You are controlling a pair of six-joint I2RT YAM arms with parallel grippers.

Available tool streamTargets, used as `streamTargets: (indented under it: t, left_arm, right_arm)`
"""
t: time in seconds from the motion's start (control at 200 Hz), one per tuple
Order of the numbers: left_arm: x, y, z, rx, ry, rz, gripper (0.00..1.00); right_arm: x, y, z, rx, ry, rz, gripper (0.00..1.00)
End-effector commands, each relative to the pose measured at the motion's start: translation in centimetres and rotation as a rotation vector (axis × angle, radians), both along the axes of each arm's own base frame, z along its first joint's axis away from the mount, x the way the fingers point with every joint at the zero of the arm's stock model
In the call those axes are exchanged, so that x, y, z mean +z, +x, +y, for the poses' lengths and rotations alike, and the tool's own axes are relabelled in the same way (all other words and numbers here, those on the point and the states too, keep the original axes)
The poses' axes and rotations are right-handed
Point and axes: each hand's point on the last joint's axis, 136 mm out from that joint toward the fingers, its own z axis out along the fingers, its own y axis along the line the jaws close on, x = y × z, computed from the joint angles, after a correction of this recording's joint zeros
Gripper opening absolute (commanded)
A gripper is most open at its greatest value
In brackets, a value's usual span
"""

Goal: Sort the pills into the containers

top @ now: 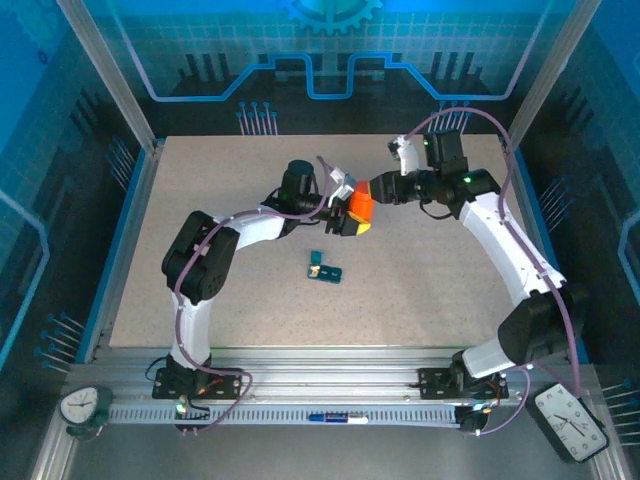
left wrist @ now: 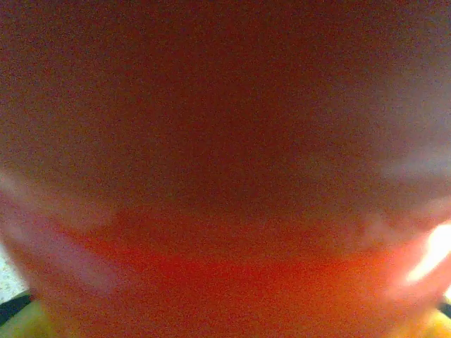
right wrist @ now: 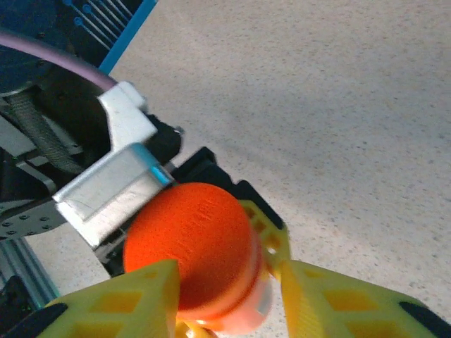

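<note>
Orange plastic dominates the middle of the scene: an orange pill bottle (top: 360,203) is held above the speckled table (top: 450,280), with the left gripper (top: 355,215) clamped round its body and the right gripper (right wrist: 225,282) open and off its cap (right wrist: 190,239). In the right wrist view the yellow, waffle-ribbed fingers (right wrist: 141,299) sit apart in front of the cap's smooth, domed top, which bears faint embossed lettering. A paler, translucent rim shows just beneath it. From the left wrist the bottle (left wrist: 225,267) is a close red-orange blur, so the grasp there is judged from the overhead view. The step in hand looks like opening the bottle, one arm bracing while the other twists. The next move probably calls for a firm press-and-turn on the cap without letting the slick cylinder spin in the left jaws, then a clean lift away. The dark-teal pill box (top: 325,268), a short flat strip of square compartments, lies on the table nearer the arm bases than the bottle and apart from both grippers. Whether its lids are up is too small to tell, and no loose pills can be made out.
</note>
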Motion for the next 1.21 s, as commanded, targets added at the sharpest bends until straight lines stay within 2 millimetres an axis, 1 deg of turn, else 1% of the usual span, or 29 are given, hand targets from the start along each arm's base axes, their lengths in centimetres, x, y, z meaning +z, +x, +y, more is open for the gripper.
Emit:
streamTargets:
  t: [0.0, 0.06, 0.155, 0.2, 0.24, 0.305, 0.405, 0.515, 0.755, 0.921, 1.021, 1.201]
  left_arm:
    - [4.2, 0.1, 0.2, 0.0, -0.063, -0.134, 0.0]
    - [4.3, 0.1, 0.2, -0.001, -0.063, -0.135, 0.0]
    - [4.4, 0.0, 0.2, -0.002, -0.064, -0.13, 0.0]
    - [4.6, 0.0, 0.2, -0.003, -0.067, -0.128, 0.0]
    - [4.7, 0.0, 0.2, -0.006, -0.069, -0.128, 0.0]
    - [4.9, -0.1, 0.2, -0.008, -0.071, -0.126, 0.0]
    - [5.2, -0.2, 0.2, -0.013, -0.076, -0.116, 0.0]
    - [5.7, -0.2, 0.1, -0.019, -0.091, -0.108, 0.0]
    - [6.4, -0.5, -0.3, -0.04, -0.115, -0.093, 0.0]
    - [6.7, -0.7, -0.4, -0.047, -0.118, -0.092, 0.0]
    - [6.9, -0.8, -0.4, -0.05, -0.119, -0.094, 0.0]
    - [7.0, -1.0, -0.5, -0.057, -0.119, -0.09, 0.0]
  right_arm:
    - [0.5, -0.2, -2.1, -0.063, 0.038, 0.016, 0.48]
    - [1.0, -0.3, -2.0, -0.04, 0.06, -0.02, 0.55]
    - [1.6, -1.4, -0.8, 0.046, 0.125, -0.097, 0.7]
    - [1.6, -1.9, -0.5, 0.076, 0.146, -0.132, 0.76]
    - [1.3, -2.2, -0.3, 0.097, 0.159, -0.155, 0.8]
    - [0.8, -2.7, 0.0, 0.126, 0.169, -0.176, 0.83]
    - [-0.1, -2.9, 0.3, 0.154, 0.173, -0.192, 0.84]
    - [-0.7, -2.6, 0.5, 0.159, 0.17, -0.213, 0.84]
    - [-0.1, -1.7, 2.0, 0.184, 0.207, -0.27, 0.83]
    - [-0.5, -1.2, 3.4, 0.211, 0.22, -0.268, 0.81]
    - [-0.9, -0.9, 3.7, 0.208, 0.227, -0.261, 0.8]
    - [-0.5, -0.2, 4.0, 0.199, 0.262, -0.274, 0.74]
